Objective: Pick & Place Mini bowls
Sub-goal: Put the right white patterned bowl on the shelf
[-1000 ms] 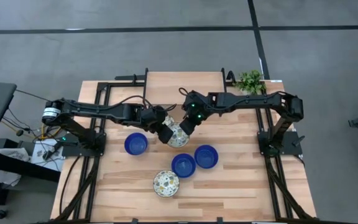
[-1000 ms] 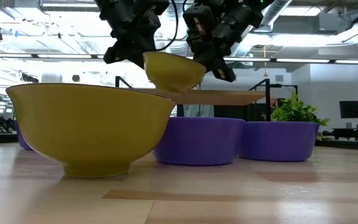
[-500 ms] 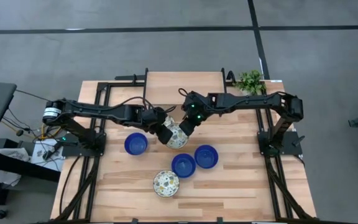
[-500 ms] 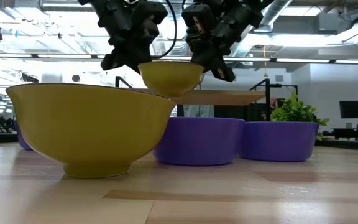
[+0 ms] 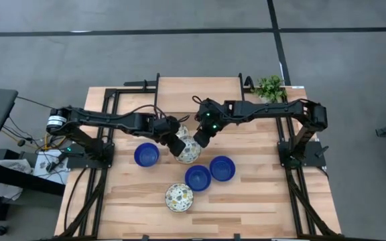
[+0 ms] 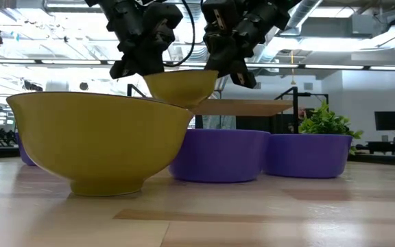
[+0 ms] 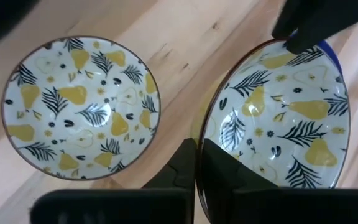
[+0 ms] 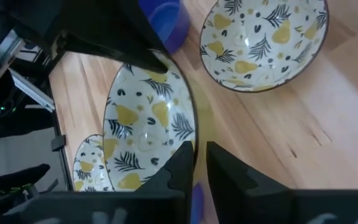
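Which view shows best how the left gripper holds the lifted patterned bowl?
The left wrist view: the left gripper pinches the rim of the lifted bowl edge-on. The low view shows both grippers at the raised bowl, its rim grip hidden. In the high view the arms cover parts of the bowl's edge.

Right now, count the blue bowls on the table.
3 blue bowls: the left bowl lies by the left arm, the middle bowl nearer the table's front edge, the right bowl beside it. The arms could hide another.
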